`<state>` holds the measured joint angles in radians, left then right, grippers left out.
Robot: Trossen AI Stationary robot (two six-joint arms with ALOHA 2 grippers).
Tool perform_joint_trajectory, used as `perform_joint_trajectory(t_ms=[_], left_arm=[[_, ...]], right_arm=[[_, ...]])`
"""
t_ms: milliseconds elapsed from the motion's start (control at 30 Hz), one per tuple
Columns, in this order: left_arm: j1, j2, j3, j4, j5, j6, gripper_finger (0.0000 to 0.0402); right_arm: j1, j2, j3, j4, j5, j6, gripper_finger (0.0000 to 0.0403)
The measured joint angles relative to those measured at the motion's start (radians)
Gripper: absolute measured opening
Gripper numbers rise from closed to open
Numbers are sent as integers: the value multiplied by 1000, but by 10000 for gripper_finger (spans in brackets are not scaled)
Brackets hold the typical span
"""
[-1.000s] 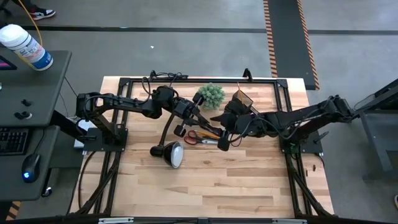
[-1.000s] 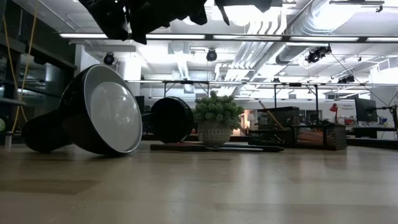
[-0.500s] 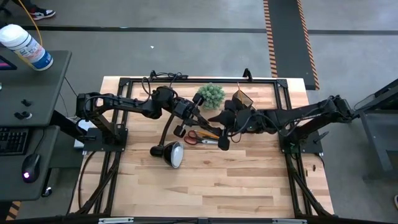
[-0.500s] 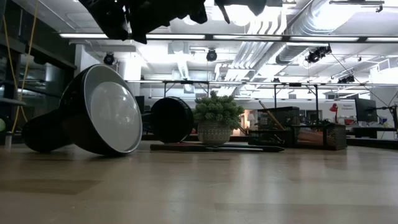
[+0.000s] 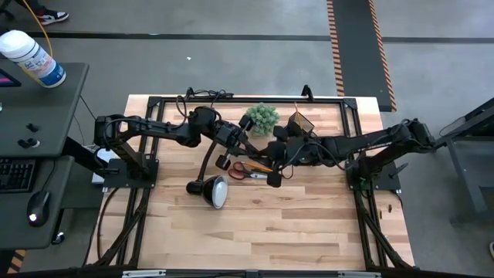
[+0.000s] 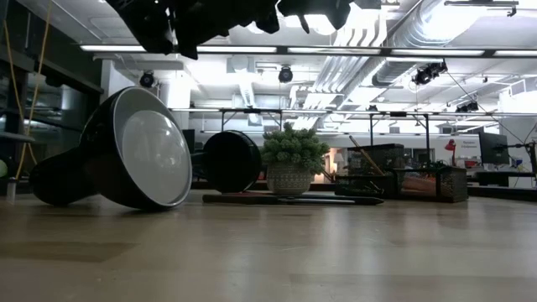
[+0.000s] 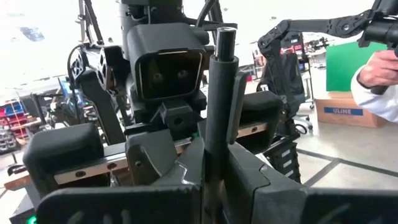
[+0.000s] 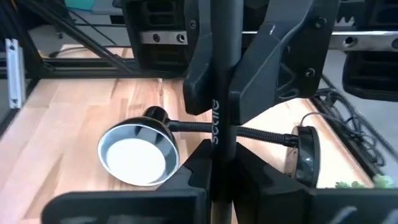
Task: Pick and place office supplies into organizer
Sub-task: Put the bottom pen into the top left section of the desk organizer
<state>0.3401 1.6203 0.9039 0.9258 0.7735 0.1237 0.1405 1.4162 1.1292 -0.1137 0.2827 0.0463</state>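
The pen (image 7: 221,93) is a slim, dark, matte stick with pale lettering on its barrel, and we see it clamped in mid-air above the bench (image 5: 309,224) by both arms at once. The left gripper (image 7: 214,177) and the right gripper (image 8: 222,165) are each closed on it, face to face, with its long axis crossing their fingers. We judge the right arm nearer the organizer (image 5: 301,123), which lies just behind it toward the far edge.

Light wood table (image 5: 309,224): tipped desk lamp (image 5: 212,189), potted plant (image 5: 262,117), red-handled scissors (image 5: 248,170) mid-table, dark organizer (image 5: 299,123) beside the plant.
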Motion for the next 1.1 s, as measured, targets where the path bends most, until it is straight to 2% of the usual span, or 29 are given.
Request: perform_joint_trajectory(t_ms=[233,600,667,833,1100], left_arm=[[0,0,0,-10,-20,4,32],[2,0,0,-51,-67,63,113],[6,0,1,-69,-106,64,127],[45,-1,0,-118,-156,45,153],[114,-2,0,-195,-81,-53,167]], right_arm=[[15,0,0,-18,75,-12,25],[18,-7,0,-47,215,-30,25],[18,-16,0,-74,248,-27,25],[17,-64,3,-178,371,33,25],[-14,-114,3,-473,560,236,25]])
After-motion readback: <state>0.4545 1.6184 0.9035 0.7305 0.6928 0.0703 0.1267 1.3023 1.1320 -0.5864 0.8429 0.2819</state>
